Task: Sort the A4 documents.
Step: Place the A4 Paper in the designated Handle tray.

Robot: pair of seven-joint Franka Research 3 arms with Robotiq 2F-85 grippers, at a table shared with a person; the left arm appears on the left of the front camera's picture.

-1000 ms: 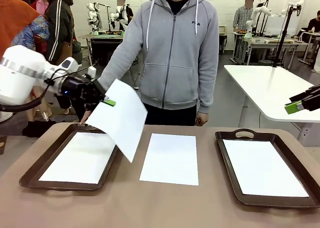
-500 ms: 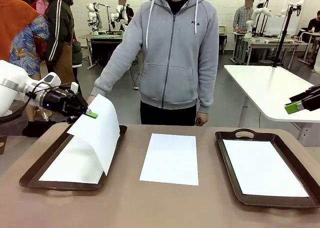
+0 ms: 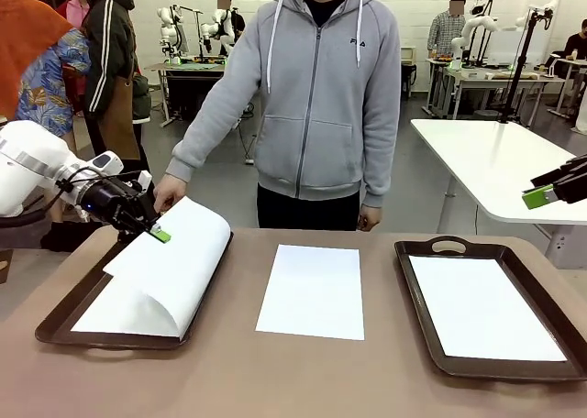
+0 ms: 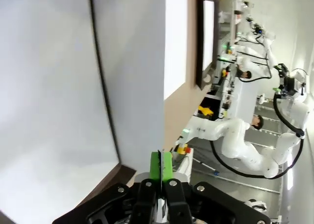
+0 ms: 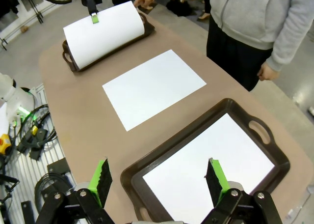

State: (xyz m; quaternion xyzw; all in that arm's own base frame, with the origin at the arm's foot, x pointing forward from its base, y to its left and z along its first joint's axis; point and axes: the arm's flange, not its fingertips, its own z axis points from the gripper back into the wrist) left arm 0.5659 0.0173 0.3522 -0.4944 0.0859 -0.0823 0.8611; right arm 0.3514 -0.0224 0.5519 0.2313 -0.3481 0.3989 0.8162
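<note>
My left gripper (image 3: 158, 234) pinches a curled A4 sheet (image 3: 183, 253) over the left tray (image 3: 78, 301); my right gripper (image 5: 159, 177) hangs wide open, empty.

Left gripper (image 4: 161, 167) fingers (image 4: 155, 165) pinching A4 sheet (image 4: 132, 86)
Green pads pressed together on the curled sheet's edge; second sheet (image 4: 175, 47) flat on brown worktop (image 4: 175, 121); dark tray (image 4: 200, 52) farther off.

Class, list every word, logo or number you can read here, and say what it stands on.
"FILA": small logo on the chest of the person's grey hoodie.
A4 documents: blank, no print.
Nothing else is legible.
</note>
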